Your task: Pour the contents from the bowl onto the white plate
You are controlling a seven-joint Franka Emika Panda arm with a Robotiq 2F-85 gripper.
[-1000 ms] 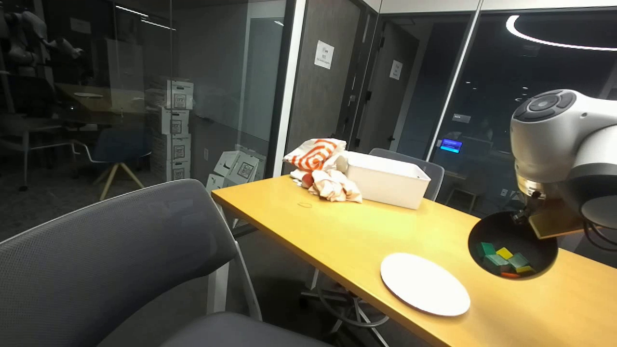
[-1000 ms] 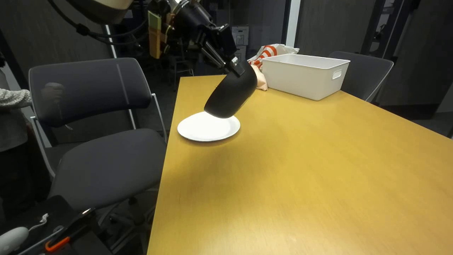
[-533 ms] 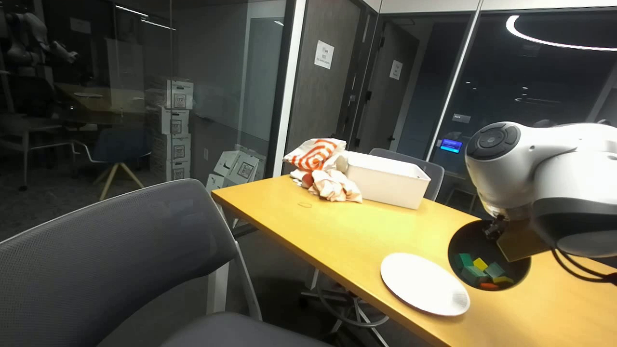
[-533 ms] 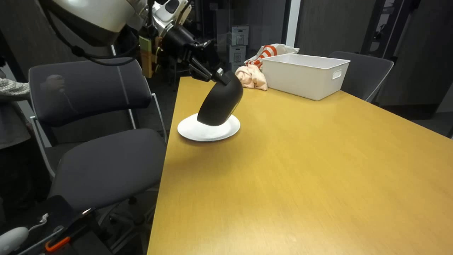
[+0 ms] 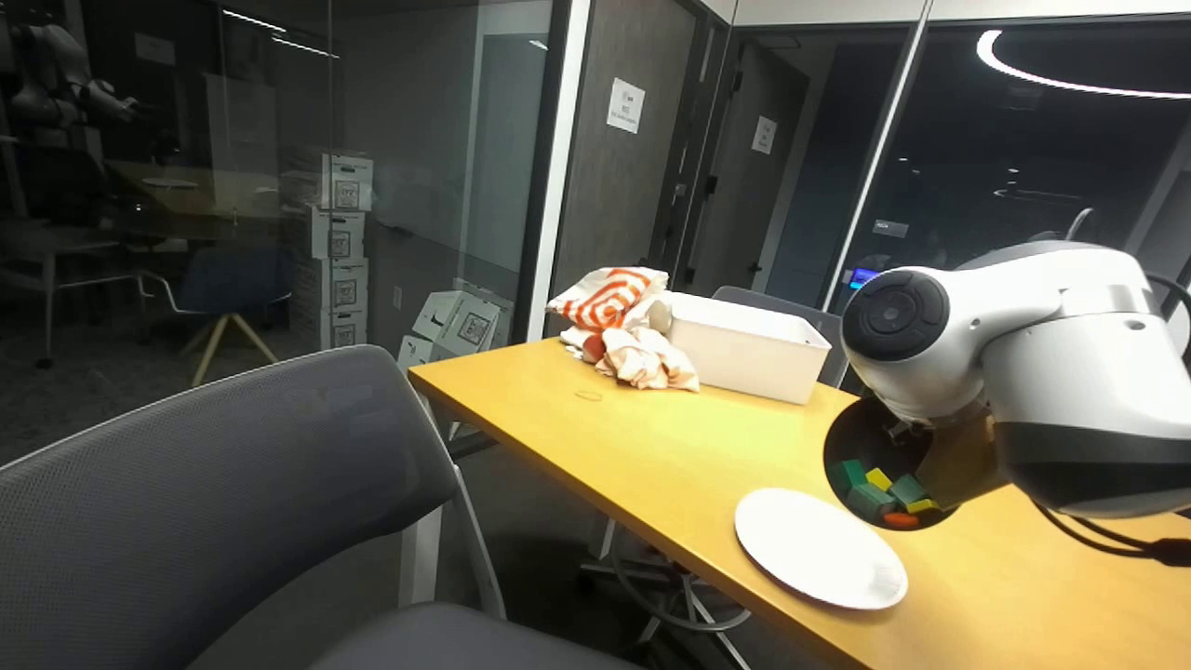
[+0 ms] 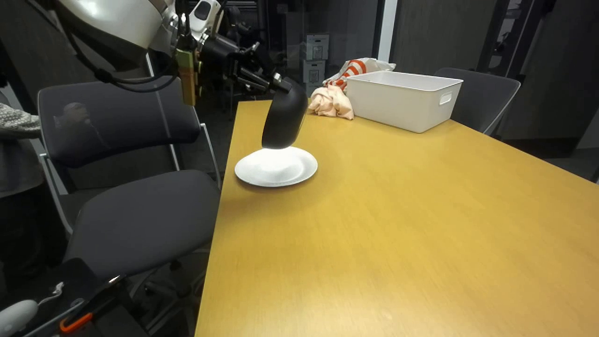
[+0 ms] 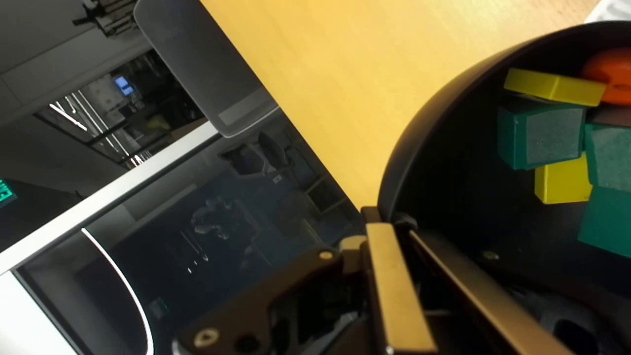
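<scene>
Holding the bowl [image 6: 286, 119] steeply tipped, raised beside or partly above the white plate [image 6: 276, 169], hard to tell which from the exterior views. Carrying the contents [image 7: 562, 144] inside: green, yellow and orange-red pieces, bunching against the low side, with none on the plate. Judging by that, standing just short of the pour. Likely calling next for centring the low lip over the plate, then for rolling the bowl slowly over at little height, so sliding the pieces out rather than bouncing them onto the table [image 5: 633, 437]. Pinching the bowl's rim in the gripper [image 7: 389, 217], straddling it with one finger outside and one inside, leaving only the wall's thickness between them.
</scene>
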